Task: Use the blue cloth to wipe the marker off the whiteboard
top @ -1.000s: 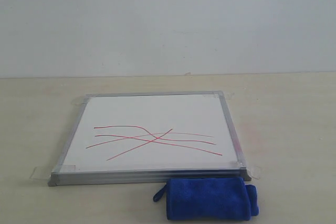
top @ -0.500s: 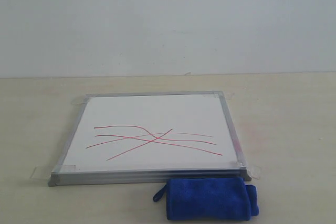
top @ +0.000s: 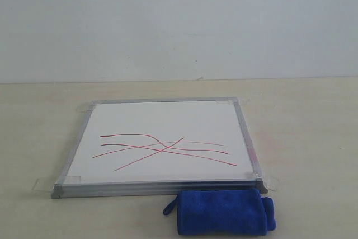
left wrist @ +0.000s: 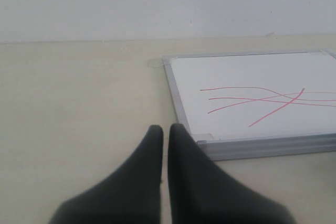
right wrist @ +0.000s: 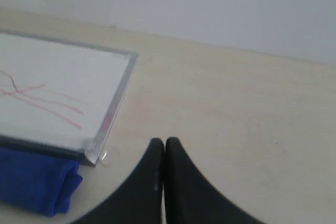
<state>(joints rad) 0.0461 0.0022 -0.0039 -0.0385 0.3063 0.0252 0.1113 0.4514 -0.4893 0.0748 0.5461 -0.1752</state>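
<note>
**Scribbled whiteboard, cloth beside it, both end effectors closed**

The marker (top: 168,149) spells no word: it is a loose scribble of thin red lines, long and gently curved, crossing one another over the half of the whiteboard (top: 162,117) that lies nearer the exterior camera. The whiteboard lies flat on the pale table (top: 302,121), its silver frame held by clear tape tabs (top: 41,183) at the corners.

The blue cloth (top: 221,212) sits on the table as a rolled bundle, just beside the whiteboard's near edge and towards its right corner. It is off the writing surface and clear of the red lines.

Neither arm shows in the exterior view. In the left wrist view the left end effector (left wrist: 165,128) points over bare table off the whiteboard's near left corner; its two dark fingers stand almost together with only a sliver between them, gripping nothing. In the right wrist view the right end effector (right wrist: 164,141) is out past the whiteboard's near right corner, apart from the blue cloth, its fingers pressed together and empty.
</note>
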